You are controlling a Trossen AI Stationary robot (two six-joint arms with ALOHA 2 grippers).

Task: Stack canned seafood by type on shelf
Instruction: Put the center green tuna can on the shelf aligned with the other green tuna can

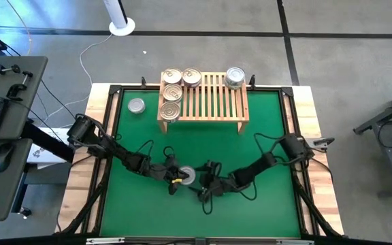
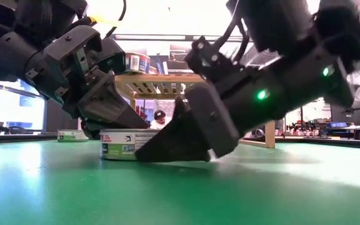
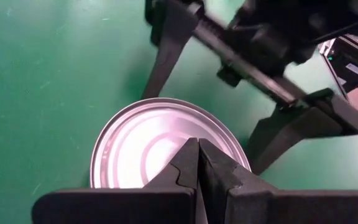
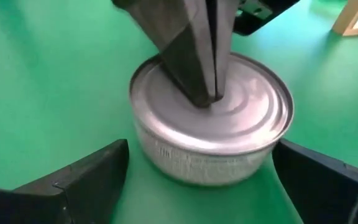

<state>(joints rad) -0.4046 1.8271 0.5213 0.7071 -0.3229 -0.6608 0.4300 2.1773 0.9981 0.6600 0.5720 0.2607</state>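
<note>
Silver tin at centre: a short round tin (image 1: 186, 175) with a plain shiny silver top and faint pressed rings, upright on the green mat (image 1: 264, 116) near the tabletop's front middle; its side carries a white and green printed label (image 2: 119, 145).
Left tool: the left tool (image 4: 205, 93) is fully shut, fingers pressed together, tips resting on the tin's top near its middle; it holds nothing.
Right tool: the right tool (image 1: 199, 181) stands wide open, one finger on each side of the same tin, low at the mat; whether the fingers (image 4: 79, 180) touch the tin's wall cannot be told.
Shelf: a low light-wood slatted rack (image 1: 213, 102) at the mat's far side.
Tins on shelf: four with gold-tan ringed tops (image 1: 171, 93) grouped at its left end, one with a silver top (image 1: 235, 76) at its far right corner.
Loose tin: one silver-topped tin (image 1: 136, 106) lies on the mat just left of the shelf.
</note>
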